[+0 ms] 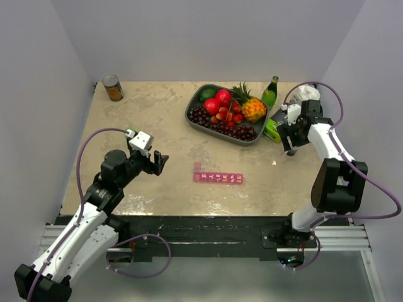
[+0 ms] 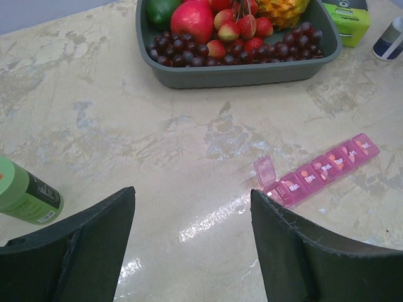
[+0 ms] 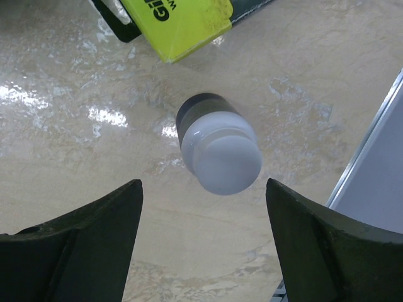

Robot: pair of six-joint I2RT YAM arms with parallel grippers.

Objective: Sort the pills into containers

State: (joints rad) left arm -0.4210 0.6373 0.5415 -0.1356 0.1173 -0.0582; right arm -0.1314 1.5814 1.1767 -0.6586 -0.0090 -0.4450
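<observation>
Left gripper, released, faces the narrow pink translucent plastic pill strip. Right gripper, released, hovers over a white dark-banded bottle

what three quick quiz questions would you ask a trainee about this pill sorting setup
1. True or false: the left pincer is shut on the pink pill organizer.
2. What sits on the table right below the open right pincer? A the fruit tray; B a small white and dark bottle; C the tin can.
3. How many lids on the organizer stand open?

Key:
1. False. It is open and hangs over bare table, apart from the organizer.
2. B
3. One, at the end of the strip.
</observation>
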